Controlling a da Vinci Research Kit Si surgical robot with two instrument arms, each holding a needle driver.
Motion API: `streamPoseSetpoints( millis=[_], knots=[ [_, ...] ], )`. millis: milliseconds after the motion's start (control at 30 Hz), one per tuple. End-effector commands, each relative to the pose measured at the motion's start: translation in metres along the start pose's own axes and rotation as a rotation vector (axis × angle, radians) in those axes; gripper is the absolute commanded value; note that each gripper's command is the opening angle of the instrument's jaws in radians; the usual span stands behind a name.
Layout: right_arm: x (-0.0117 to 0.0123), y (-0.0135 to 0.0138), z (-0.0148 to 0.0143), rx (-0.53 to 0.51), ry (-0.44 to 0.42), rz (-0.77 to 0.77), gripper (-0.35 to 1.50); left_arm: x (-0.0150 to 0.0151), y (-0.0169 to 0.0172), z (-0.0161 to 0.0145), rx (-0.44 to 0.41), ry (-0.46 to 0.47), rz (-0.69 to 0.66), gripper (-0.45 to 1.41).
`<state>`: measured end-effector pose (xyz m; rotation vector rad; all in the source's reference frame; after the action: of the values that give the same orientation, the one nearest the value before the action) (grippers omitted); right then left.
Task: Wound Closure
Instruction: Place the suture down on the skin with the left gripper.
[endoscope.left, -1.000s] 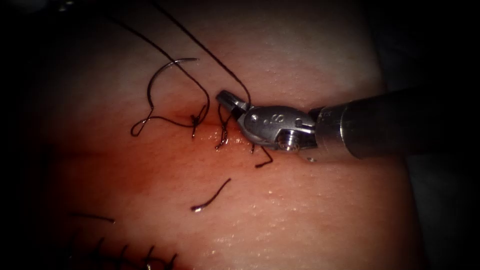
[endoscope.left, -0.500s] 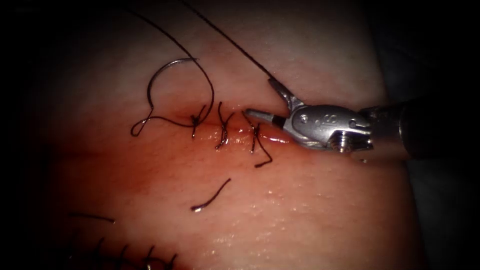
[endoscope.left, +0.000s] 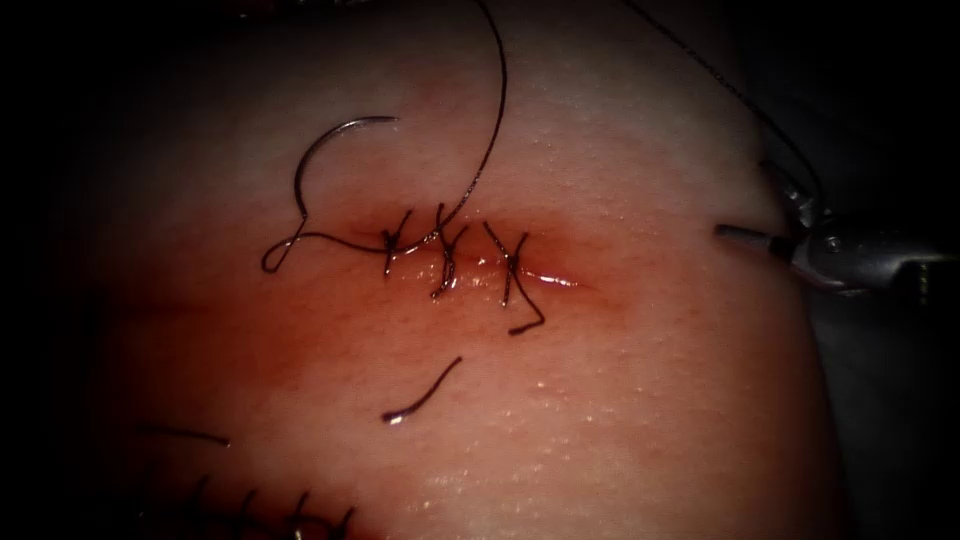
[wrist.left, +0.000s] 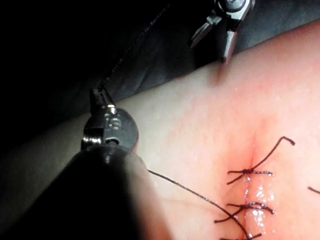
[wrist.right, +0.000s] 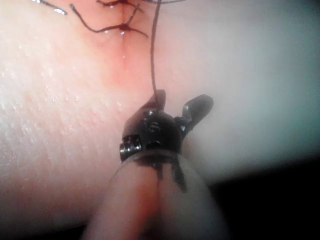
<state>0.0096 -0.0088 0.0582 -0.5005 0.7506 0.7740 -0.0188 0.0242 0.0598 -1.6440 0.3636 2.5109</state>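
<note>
The curved needle (endoscope.left: 335, 145) lies free on the tissue (endoscope.left: 620, 400), up and left of the cut (endoscope.left: 545, 279); neither tool holds it and it is not in the tissue. Its thread (endoscope.left: 300, 240) loops to the leftmost of three stitches (endoscope.left: 445, 262). From there a strand (endoscope.left: 495, 110) arcs upward. My right tool (endoscope.left: 742, 198) stands open at the far right edge, and a taut strand (wrist.right: 153, 55) lies against one jaw. My left tool (wrist.left: 100, 97) is off the tissue's edge, shut on the thread (wrist.left: 135, 47).
A short cut end of thread (endoscope.left: 422, 395) lies below the cut. Red fluid (endoscope.left: 300, 330) stains the tissue around the stitches. An older row of stitches (endoscope.left: 250, 505) runs along the lower left. The right tool (wrist.left: 209, 50) also appears in the left wrist view.
The right tool's jaws, shut at the stitches earlier, have opened, and the tool has drawn back far to the right. The thread strands swung up and to the right.
</note>
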Motion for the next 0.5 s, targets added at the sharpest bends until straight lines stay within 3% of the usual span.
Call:
streamPoseSetpoints(
  millis=[33,133,233,300,333,400,500],
  knots=[
    [-0.0006,0.0000,0.0002,-0.010,-0.004,-0.021,1.48,-0.0008,-0.0002,0.0017,-0.007,0.003,-0.003,-0.45],
    [-0.0023,0.0028,-0.0013,-0.084,-0.062,-0.079,1.48,-0.0043,0.0005,0.0066,-0.051,-0.005,-0.030,-0.45],
    [-0.0035,0.0045,-0.0028,-0.105,-0.076,-0.085,1.50,-0.0063,0.0010,0.0087,-0.070,-0.018,-0.041,-0.45],
    [-0.0038,0.0047,-0.0033,-0.102,-0.075,-0.088,1.50,-0.0072,0.0012,0.0096,-0.071,-0.026,-0.053,-0.45],
    [-0.0046,0.0050,-0.0050,-0.093,-0.079,-0.098,1.50,-0.0093,0.0012,0.0116,-0.062,-0.066,-0.049,-0.45],
    [-0.0047,0.0050,-0.0063,-0.094,-0.080,-0.095,1.50,-0.0106,0.0010,0.0127,-0.051,-0.089,-0.045,-0.45],
    [-0.0044,0.0037,-0.0087,-0.067,-0.087,-0.077,1.50,-0.0134,0.0006,0.0150,-0.042,-0.127,-0.051,-0.45]
  ],
)
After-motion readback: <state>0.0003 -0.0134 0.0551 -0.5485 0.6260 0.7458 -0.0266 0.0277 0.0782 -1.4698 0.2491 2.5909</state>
